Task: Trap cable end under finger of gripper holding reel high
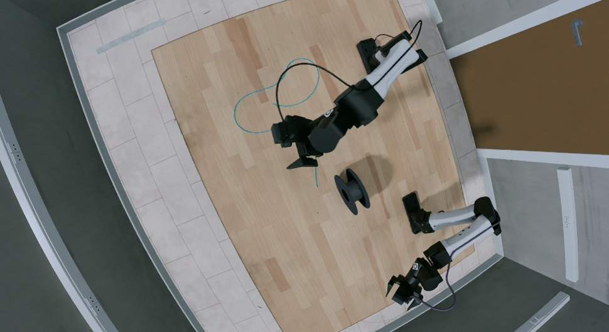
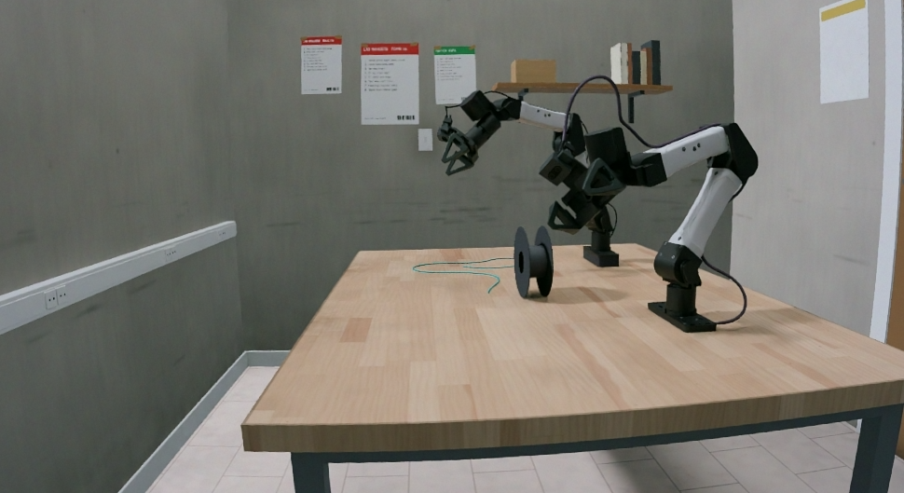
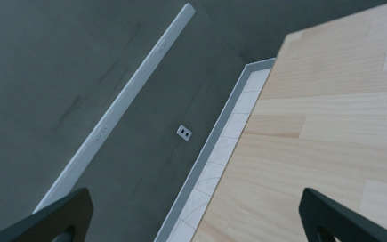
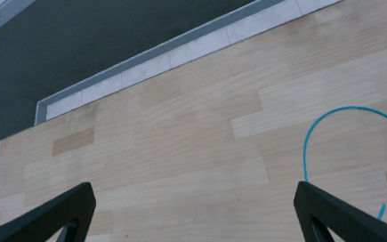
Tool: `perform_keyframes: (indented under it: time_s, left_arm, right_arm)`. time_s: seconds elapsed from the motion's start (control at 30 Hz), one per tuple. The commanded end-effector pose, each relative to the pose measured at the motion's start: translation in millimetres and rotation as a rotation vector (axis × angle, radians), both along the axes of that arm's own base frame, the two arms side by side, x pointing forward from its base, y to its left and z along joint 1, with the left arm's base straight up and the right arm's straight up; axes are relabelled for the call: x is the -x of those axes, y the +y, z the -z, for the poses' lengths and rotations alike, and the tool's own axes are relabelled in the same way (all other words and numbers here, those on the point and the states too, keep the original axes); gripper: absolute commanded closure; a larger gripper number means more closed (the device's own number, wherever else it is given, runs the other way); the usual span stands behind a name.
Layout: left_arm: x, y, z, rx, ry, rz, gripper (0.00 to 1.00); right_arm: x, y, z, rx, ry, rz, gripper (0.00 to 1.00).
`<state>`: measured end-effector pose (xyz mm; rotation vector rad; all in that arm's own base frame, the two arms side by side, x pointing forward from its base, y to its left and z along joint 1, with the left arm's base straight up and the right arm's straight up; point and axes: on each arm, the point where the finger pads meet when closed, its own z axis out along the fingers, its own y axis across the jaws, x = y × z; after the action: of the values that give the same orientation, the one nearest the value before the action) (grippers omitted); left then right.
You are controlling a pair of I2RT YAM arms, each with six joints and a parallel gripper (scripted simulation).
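Observation:
The dark grey reel (image 1: pixel 353 191) (image 2: pixel 536 261) stands on its flange rims on the table, its axle level. The thin teal cable (image 1: pixel 235 112) (image 4: pixel 304 156) lies in loose loops on the table, and also shows behind the reel in the exterior view. One end points toward the reel; my right arm covers part of the cable in the top view. My right gripper (image 4: pixel 194 192) is open and empty, high over the table on the cable's side of the reel. My left gripper (image 1: pixel 397 302) (image 3: pixel 195 198) is open and empty, raised well away from reel and cable.
The wooden table (image 1: pixel 255 198) (image 2: pixel 443 362) has both arm bases along one long side, with the reel between them and the opposite edge. A grey wall stands beyond that edge. A wall shelf (image 2: pixel 582 88) with a box and books is in the background.

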<state>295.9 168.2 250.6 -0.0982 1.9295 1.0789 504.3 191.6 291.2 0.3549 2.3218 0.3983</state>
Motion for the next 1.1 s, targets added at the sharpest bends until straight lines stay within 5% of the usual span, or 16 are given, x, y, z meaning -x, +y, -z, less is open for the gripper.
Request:
perform_keyframes:
  time_s: [0.0,0.7,1.07]
  left_arm:
    - [0,0,-8,-0.005,-0.024,-0.001,0.0]
    - [-4,-10,-9,0.025,-0.032,0.04,0.0]
    - [-27,-115,-12,0.215,-0.054,0.407,0.0]
  right_arm:
    - [0,-1,-8,-0.006,-0.019,0.001,0.0]
    - [4,-1,-13,-0.006,-0.037,0.018,0.0]
    - [50,10,36,0.091,0.066,0.066,0.0]
